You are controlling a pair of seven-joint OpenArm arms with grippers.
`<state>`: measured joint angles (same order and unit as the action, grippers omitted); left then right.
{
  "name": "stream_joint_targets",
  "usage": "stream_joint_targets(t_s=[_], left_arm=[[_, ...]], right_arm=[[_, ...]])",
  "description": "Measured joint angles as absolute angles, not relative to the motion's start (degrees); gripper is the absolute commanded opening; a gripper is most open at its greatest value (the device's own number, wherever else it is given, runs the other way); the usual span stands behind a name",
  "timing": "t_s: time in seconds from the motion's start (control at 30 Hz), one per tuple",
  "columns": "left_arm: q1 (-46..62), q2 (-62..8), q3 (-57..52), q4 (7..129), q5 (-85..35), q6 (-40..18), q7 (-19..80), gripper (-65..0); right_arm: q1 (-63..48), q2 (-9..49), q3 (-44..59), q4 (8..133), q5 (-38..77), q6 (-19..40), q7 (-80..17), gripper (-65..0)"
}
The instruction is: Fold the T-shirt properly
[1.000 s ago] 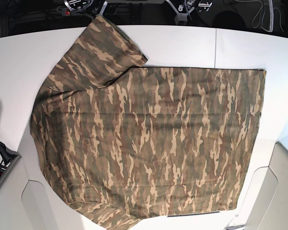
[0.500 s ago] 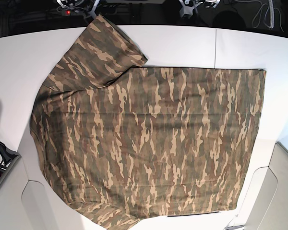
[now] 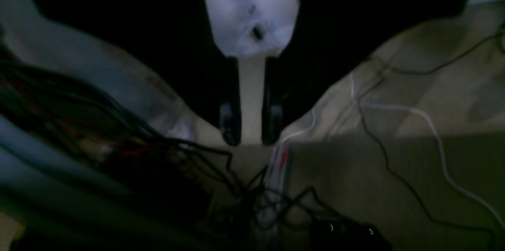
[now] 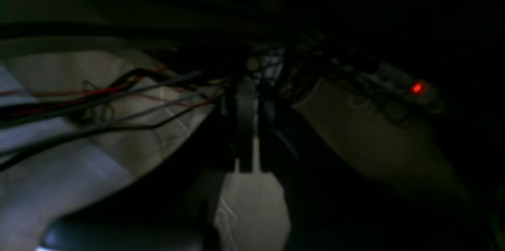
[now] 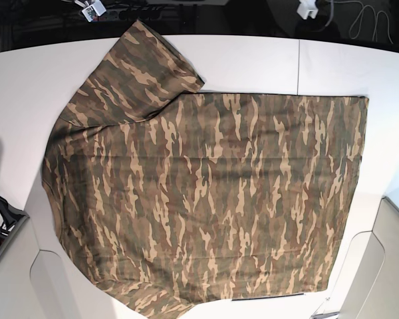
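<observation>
The left claw (image 3: pixel 251 140) stood apart, the right claw (image 4: pixel 255 95) together. The T-shirt (image 5: pixel 213 193) needed gentle, even tension to square its slanting flap (image 5: pixel 136 76).

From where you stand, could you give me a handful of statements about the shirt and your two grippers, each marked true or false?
1. The shirt has a camouflage pattern. True.
2. The left gripper is clamped on the shirt. False: its fingertips stand apart with no cloth between them.
3. The shirt is folded into a neat, small bundle. False: it lies spread wide, with a sleeve sticking out at the upper left of the base view.
4. The light table shows beyond the shirt's far edge. True.
5. The red light in the right wrist view is on the shirt. False: it is on a power strip.
</observation>
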<state>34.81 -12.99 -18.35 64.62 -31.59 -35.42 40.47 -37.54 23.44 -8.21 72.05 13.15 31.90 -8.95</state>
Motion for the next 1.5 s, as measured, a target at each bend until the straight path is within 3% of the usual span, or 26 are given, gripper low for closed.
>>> stream_joint_targets(t_s=[0.2, 0.33, 0.43, 0.6, 0.67, 0.77, 0.9, 1.37, 1.5], left_arm=[[41.91, -13.04, -28.58, 78.37, -41.58, -37.8, 46.68, -48.1], [44.99, -12.99, -35.22, 86.02, -46.81, -37.8, 49.76, -47.6], [45.89, -13.02, -39.94, 91.24, -49.98, -37.8, 50.92, -42.5], [46.02, -12.99, -46.72, 98.26, -52.73, -37.8, 51.86, -36.5], [46.04, -13.39, -48.42, 100.33, -54.33, -37.82, 51.2, -36.4], [45.89, -16.03, -48.62, 100.99, -54.89, -37.8, 49.63, -34.5], [45.01, -18.44, -48.71, 100.97, -54.63, -37.8, 48.1, -24.0], [33.89, -26.04, -47.37, 95.13, -52.56, -35.18, 47.33, -23.9], [30.44, -27.16, -44.93, 90.13, -52.12, -35.16, 47.46, -18.7]], right_arm=[[-46.96, 25.39, -2.11, 92.16, 21.78, 32.1, -18.55, -62.9], [-48.77, 25.36, 4.14, 103.07, 30.0, 32.38, -23.81, -62.9], [-48.38, 25.36, 8.49, 107.31, 34.26, 32.23, -24.75, -61.4], [-45.21, 23.97, 14.37, 108.14, 38.06, 31.31, -25.45, -38.1], [-43.46, 23.14, 15.42, 108.14, 38.33, 27.81, -27.66, -34.0], [-40.77, 21.89, 15.53, 107.28, 37.26, 24.32, -29.93, -33.8], [-37.82, 19.86, 15.46, 104.33, 36.82, 24.47, -30.26, -33.8], [-33.32, 12.36, 12.01, 95.26, 38.7, 25.32, -28.03, -33.8], [-33.1, 10.76, 11.81, 95.22, 38.79, 26.17, -28.12, -33.8]])
